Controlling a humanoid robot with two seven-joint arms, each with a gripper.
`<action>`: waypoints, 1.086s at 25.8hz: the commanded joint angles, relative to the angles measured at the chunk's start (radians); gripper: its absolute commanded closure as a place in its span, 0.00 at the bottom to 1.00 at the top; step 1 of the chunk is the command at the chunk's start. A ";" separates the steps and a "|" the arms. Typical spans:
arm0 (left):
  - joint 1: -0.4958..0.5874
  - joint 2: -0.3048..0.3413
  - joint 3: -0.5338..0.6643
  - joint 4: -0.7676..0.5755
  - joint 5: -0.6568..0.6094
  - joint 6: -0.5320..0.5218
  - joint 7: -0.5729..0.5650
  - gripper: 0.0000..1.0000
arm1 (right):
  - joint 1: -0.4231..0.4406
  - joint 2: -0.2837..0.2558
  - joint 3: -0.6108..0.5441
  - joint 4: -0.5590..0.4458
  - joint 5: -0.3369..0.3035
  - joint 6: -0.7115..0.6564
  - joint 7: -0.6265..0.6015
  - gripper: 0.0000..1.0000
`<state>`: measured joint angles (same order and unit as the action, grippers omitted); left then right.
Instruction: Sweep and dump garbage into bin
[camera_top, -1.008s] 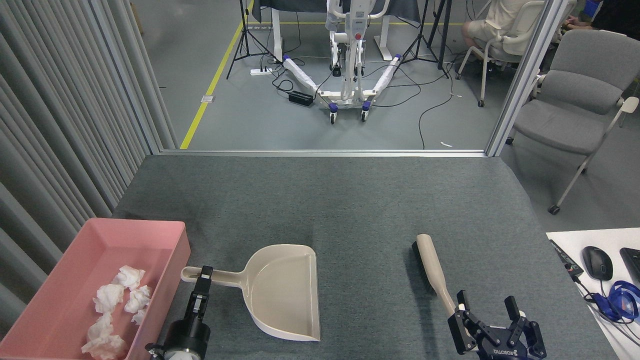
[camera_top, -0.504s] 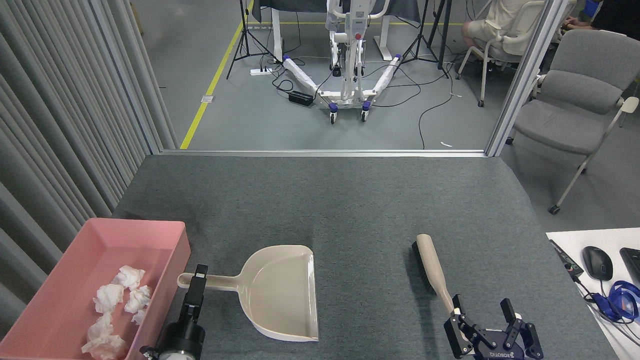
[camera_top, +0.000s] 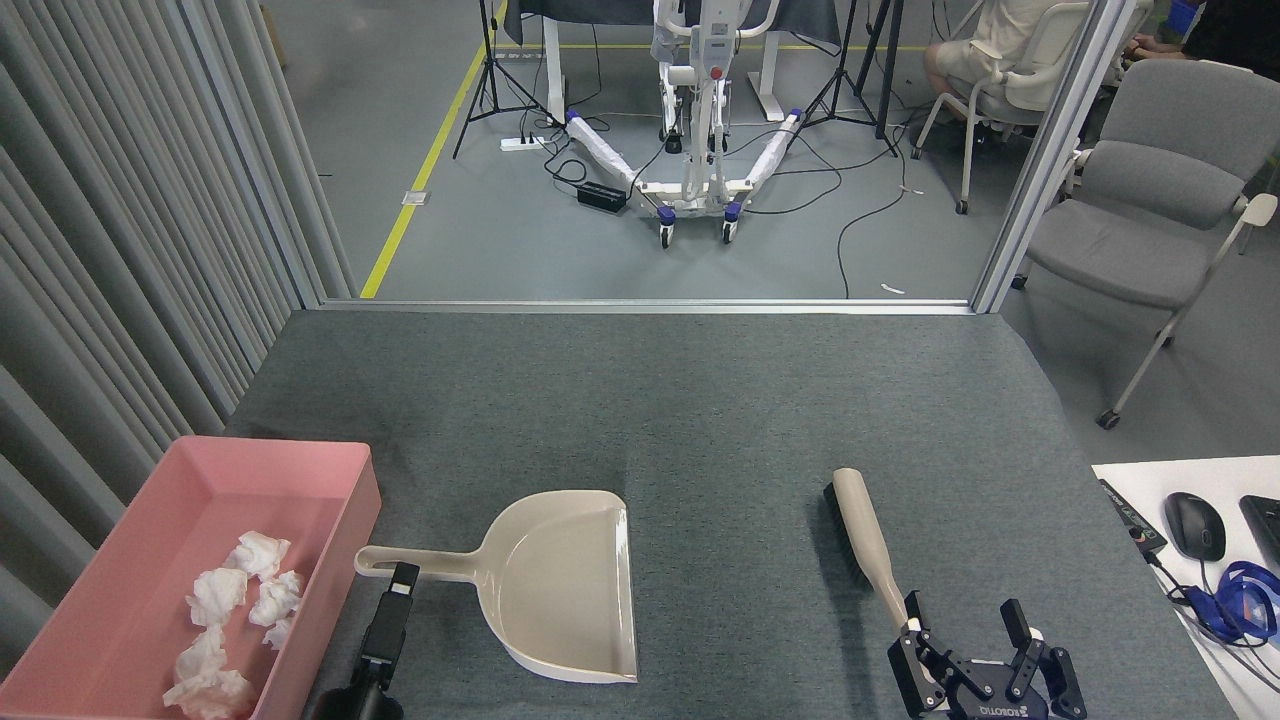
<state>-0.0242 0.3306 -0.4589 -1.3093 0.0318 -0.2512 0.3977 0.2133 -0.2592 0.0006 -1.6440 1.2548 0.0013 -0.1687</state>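
A grey carpeted bench (camera_top: 700, 420) is filling the lower view, with an open lab floor beyond it. The left hand (camera_top: 400, 580) is backing away from the beige dustpan (camera_top: 560, 590): a second ago it sat over the handle, and now it is lying just below it. The pan is lying flat and empty beside the pink bin (camera_top: 340, 470). The tissue wads (camera_top: 235, 620) are all sitting inside the bin, so the dumping is looking finished and the tools are being put down. The left hand, seen end-on, is holding nothing; how far it is spread I cannot tell. The right hand (camera_top: 965, 640) is spread wide, one finger beside the brush (camera_top: 865, 545) handle's end, not gripping it.
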 joint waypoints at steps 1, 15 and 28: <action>0.058 0.056 0.000 -0.114 -0.012 0.007 0.020 0.01 | 0.000 0.000 -0.002 0.001 0.000 0.000 0.000 0.02; 0.079 0.173 0.128 -0.281 -0.988 0.201 0.027 0.01 | 0.000 0.002 -0.002 0.001 0.006 0.006 0.000 0.02; 0.116 0.125 0.402 -0.289 -1.007 -0.016 -0.189 0.01 | 0.000 0.005 0.001 0.001 0.025 0.005 0.000 0.02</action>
<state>0.0870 0.5019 -0.0877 -1.5985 -0.9745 -0.2518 0.2354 0.2132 -0.2547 0.0012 -1.6429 1.2788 0.0069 -0.1652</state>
